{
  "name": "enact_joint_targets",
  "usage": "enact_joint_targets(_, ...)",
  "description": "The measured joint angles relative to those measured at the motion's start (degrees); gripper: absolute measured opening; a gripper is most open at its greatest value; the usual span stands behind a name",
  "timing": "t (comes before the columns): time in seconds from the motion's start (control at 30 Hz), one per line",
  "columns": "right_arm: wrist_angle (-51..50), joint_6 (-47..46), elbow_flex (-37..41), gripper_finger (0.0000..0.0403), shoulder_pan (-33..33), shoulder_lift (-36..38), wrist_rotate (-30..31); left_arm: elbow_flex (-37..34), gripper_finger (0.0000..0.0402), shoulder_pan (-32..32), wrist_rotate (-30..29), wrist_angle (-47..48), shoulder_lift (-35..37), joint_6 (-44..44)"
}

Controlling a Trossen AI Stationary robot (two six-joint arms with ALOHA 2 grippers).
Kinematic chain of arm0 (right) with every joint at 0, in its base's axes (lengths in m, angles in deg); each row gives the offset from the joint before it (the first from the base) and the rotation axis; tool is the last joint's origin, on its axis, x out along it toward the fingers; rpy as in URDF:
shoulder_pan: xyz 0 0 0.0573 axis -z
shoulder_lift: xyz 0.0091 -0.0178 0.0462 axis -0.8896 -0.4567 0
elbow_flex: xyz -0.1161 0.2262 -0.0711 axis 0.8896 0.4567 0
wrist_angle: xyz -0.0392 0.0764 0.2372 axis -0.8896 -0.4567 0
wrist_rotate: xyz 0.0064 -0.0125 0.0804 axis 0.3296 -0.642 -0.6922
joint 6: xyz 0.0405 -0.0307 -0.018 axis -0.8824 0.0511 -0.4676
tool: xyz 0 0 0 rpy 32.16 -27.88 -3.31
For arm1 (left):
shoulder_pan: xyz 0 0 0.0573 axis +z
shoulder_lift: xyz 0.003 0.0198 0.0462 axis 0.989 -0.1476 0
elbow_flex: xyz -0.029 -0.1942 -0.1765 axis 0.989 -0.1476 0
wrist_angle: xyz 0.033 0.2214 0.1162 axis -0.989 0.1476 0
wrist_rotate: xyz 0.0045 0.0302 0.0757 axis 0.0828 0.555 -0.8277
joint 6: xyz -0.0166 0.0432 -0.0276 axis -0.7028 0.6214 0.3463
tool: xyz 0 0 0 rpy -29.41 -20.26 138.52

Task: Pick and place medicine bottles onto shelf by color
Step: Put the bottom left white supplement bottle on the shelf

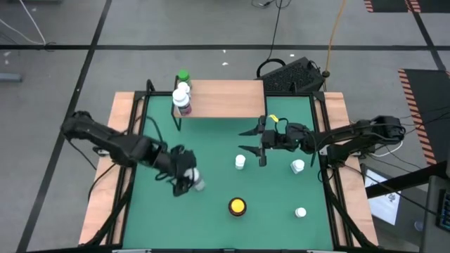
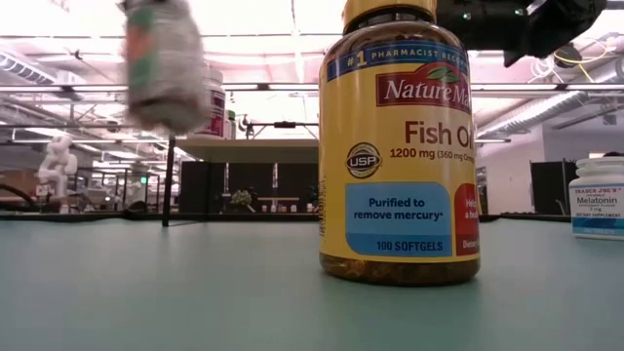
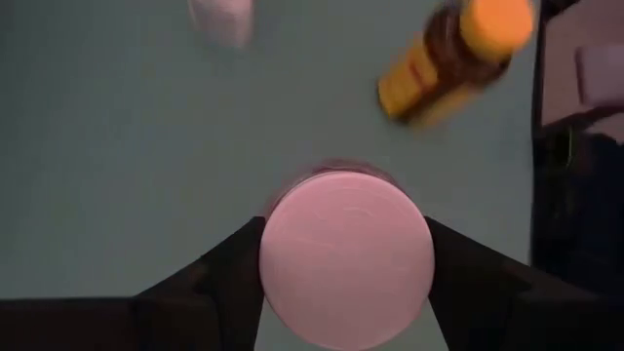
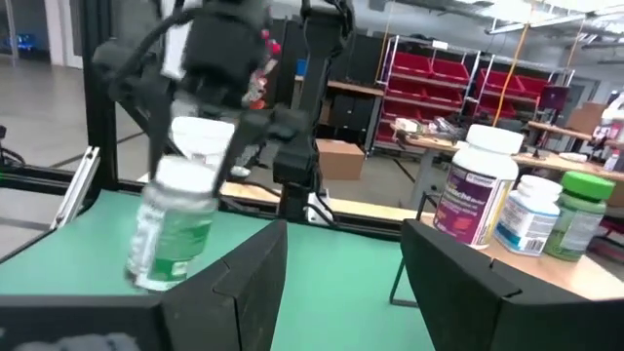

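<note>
My left gripper [image 1: 188, 177] is shut on a white-capped medicine bottle [image 4: 175, 234] with a green label and holds it above the green table, left of the middle. An amber bottle with a yellow cap [image 1: 238, 206] and three small white bottles [image 1: 240, 162] [image 1: 297, 166] [image 1: 301, 211] stand on the table. The shelf [image 1: 232, 98] stands at the far edge. At its left end stand a green-capped bottle [image 1: 184, 75] and two white-capped ones [image 1: 181, 91]. My right gripper [image 1: 254, 144] hovers open right of the middle, nothing between its fingers. My left gripper pinches the bottle's top end at the sides of its white cap [image 3: 346, 253], one finger [image 3: 234, 268] on each side. The fingers slant down from above. The bottle hangs below them, slightly tilted, its base [image 4: 151, 278] clear of the table.
The table's side strips are light wood [image 1: 105, 190], with black rails along the green mat. A dark keyboard-like device [image 1: 295, 74] lies behind the shelf. The shelf's right part [image 1: 242, 102] is bare. Open mat lies between the held bottle and the shelf.
</note>
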Motion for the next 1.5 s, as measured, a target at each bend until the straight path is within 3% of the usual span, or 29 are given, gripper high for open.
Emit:
enact_joint_targets(0.1, -0.45, 0.52, 2.61, 0.0199, -0.01, 3.05, 0.28, 5.39, 0.0231, 4.4, 0.35, 3.89, -1.38, 7.01)
enact_joint_targets(0.3, -0.2, 0.09, 9.77, 0.0199, -0.01, 9.62, 7.44, 18.09, 0.0233, 16.74, 0.76, 10.54, -4.67, 14.87)
enact_joint_targets(0.43, 5.05, -0.73, 14.98, 0.0199, 0.03, 12.28, 10.73, 28.08, 0.0233, 26.59, 1.62, 13.25, -8.19, 19.29)
enact_joint_targets(0.63, 15.4, -0.69, 21.14, 0.0199, 0.07, 14.28, 11.85, 45.81, 0.0234, 40.2, 6.15, 19.87, -17.66, 29.82)
enact_joint_targets(0.83, 17.19, -0.54, 23.57, 0.0199, 0.1, 15.35, 11.94, 60.24, 0.0234, 49.3, 7.63, 26.3, -28.38, 41.06)
enact_joint_targets(1.13, 14.36, -0.42, 23.62, 0.0199, 0.74, 15.33, 14.84, 63.35, 0.0234, 58.15, 7.58, 30.04, -36.49, 44.41)
enact_joint_targets(1.5, 13.73, -1.09, 23.62, 0.0199, 1.1, 15.33, 14.84, 63.14, 0.0235, 60.48, 7.8, 33.67, -36.81, 44.69)
